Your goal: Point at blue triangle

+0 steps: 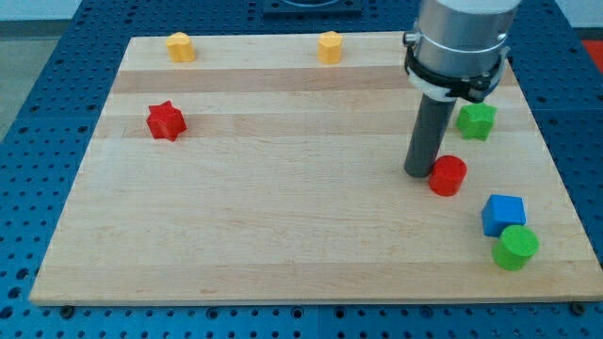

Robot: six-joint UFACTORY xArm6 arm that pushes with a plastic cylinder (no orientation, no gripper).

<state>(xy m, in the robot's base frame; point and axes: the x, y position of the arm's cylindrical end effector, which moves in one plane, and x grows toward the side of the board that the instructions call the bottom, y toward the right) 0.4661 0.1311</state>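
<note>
My tip [418, 172] rests on the wooden board [283, 188] at the view's right, just left of a red cylinder [448, 175] and nearly touching it. A blue block [503, 214], which looks like a cube, lies lower right of the tip. I can make out no blue triangle. A green cylinder [515, 248] sits just below the blue block, touching it. A green star [477, 120] lies to the upper right of the tip.
A red star [166, 121] lies at the view's left. Two yellow blocks [181, 46] [329, 46] sit near the board's top edge. Blue perforated table surrounds the board.
</note>
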